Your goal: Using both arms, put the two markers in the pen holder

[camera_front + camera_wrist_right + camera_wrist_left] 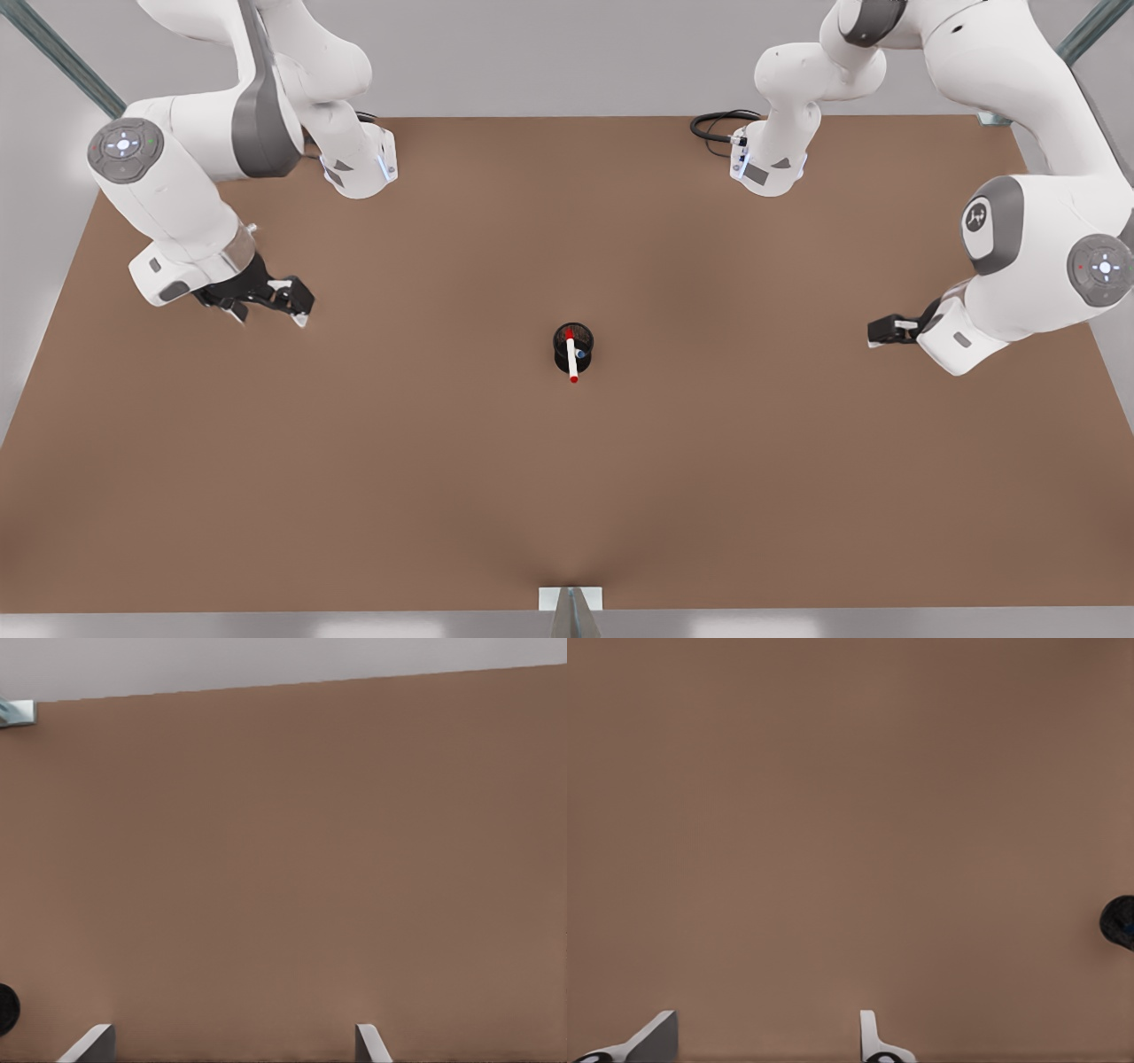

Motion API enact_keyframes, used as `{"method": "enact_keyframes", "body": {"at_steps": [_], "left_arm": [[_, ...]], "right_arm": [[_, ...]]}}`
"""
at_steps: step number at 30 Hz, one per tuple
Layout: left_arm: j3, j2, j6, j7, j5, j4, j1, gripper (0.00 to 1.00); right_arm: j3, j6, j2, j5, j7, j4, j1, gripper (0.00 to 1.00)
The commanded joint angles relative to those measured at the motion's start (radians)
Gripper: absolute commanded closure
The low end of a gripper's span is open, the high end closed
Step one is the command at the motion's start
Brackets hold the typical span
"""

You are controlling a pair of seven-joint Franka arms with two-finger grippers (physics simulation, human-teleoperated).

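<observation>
Left gripper (886, 331) (766, 1028) hangs near the desk's (567, 496) edge at the front view's right; note its fingers are parted and hold nothing. Right gripper (266, 306) (235, 1036) hangs near the opposite edge, fingers spread wider, also empty and clear of the surface. You find the pen holder (560, 347) (1121, 921) (7, 1010) at mid-desk, between both grippers and well apart from each. The red marker (572, 359) stands in it, leaning toward the desk's near edge. A blue marker (581, 352) tip shows inside the holder
</observation>
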Motion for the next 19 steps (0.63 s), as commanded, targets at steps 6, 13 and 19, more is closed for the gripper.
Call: {"method": "enact_keyframes", "body": {"at_steps": [6, 13, 19], "left_arm": [[-0.001, 0.008, -0.002, 0.011, 0.017, 0.001, -0.010, 0.00], [-0.002, 0.007, -0.003, 0.009, 0.017, 0.001, -0.019, 0.00], [-0.002, 0.007, -0.003, 0.011, 0.017, 0.001, -0.019, 0.00]], "right_arm": [[0.001, -0.101, 0.036, 0.024, -0.218, 0.040, 0.070, 0.00], [0.003, -0.105, 0.044, 0.024, -0.218, 0.043, 0.071, 0.00], [0.004, -0.105, 0.044, 0.015, -0.218, 0.051, 0.070, 0.00]]}}
